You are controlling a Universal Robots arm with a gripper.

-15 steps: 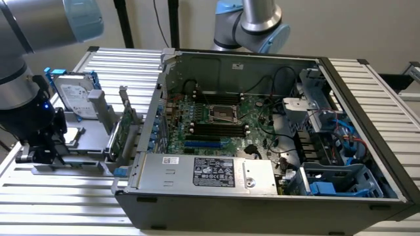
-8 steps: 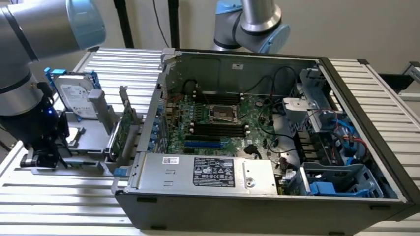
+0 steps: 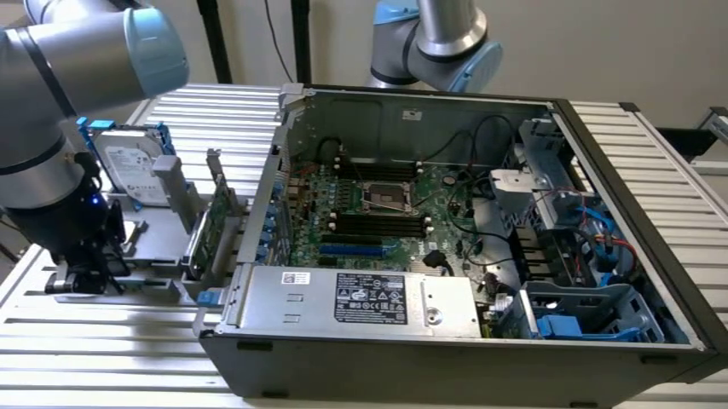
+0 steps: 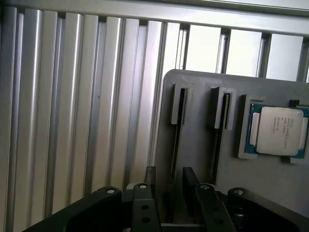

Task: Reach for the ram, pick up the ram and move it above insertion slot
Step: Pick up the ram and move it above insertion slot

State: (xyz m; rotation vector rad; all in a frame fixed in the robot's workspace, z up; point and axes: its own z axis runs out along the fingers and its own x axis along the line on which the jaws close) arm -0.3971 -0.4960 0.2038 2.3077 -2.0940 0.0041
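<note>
The pincer (image 3: pixel 85 277) hangs at about eight o'clock in the exterior view. It is low over the near corner of a grey holder (image 3: pixel 153 247) that sits on the ribbed metal desk (image 3: pixel 341 388), at nine o'clock from the open computer case (image 3: pixel 455 354). Its jaws stand part open and hold nothing.

In the wrist view the two dark fingers (image 4: pixel 150 186) sit one on each side of a narrow slot in the holder. The ram (image 4: pixel 176 145) appears to stand on edge in that slot, seen from above as a thin dark line between the fingers. Whether the fingertips are level with it or above it I cannot tell. A second slot (image 4: pixel 219 116) of the same kind runs just beside the first. Past it a processor chip (image 4: pixel 277 130) lies flat in a recess of the holder.

In the exterior view a hard drive (image 3: pixel 125 162) leans at the holder's far end, at about one o'clock from the pincer. Green circuit cards (image 3: pixel 205 234) stand upright on the holder's case side, between pincer and case.

Inside the case the motherboard (image 3: pixel 444 192) lies flat. Its black memory slots (image 3: pixel 381 223) are near the middle, well apart from the pincer at about three o'clock from it. A grey power supply (image 3: pixel 353 298) with a label fills the case's six o'clock side.
</note>
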